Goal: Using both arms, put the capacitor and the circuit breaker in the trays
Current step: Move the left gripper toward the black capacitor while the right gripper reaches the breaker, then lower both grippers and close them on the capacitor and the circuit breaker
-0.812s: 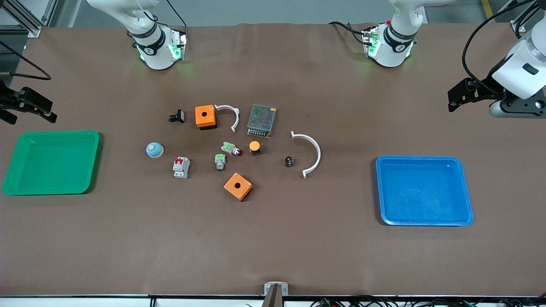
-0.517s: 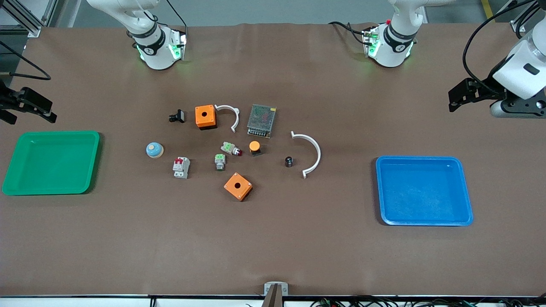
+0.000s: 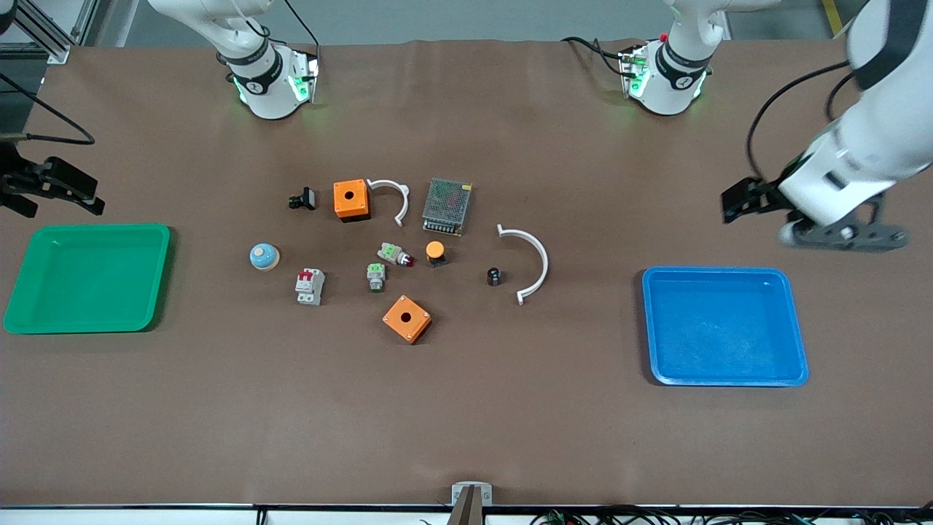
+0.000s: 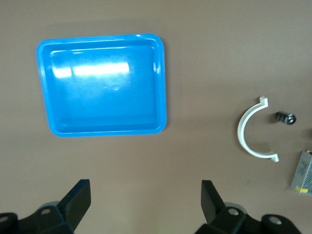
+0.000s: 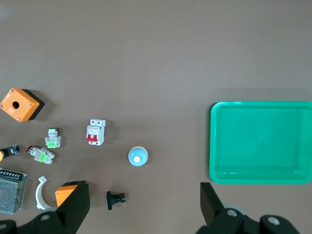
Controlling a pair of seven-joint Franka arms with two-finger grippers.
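we see the left gripper (image 3: 736, 200), fingers apart and empty, swing in from the table edge toward the capacitor (image 3: 494, 276) by the white arc (image 3: 531, 261), while the right gripper (image 3: 69, 191), also spread, barely shifts, leaving the circuit breaker (image 3: 310, 286) untouched beside the blue-domed button (image 3: 263, 256).

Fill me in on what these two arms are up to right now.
Nothing is held yet. The capacitor and the circuit breaker lie among the loose parts mid-table. The left gripper hangs open above the table beside the blue tray. The right gripper hangs open beside the green tray. Both trays hold nothing.
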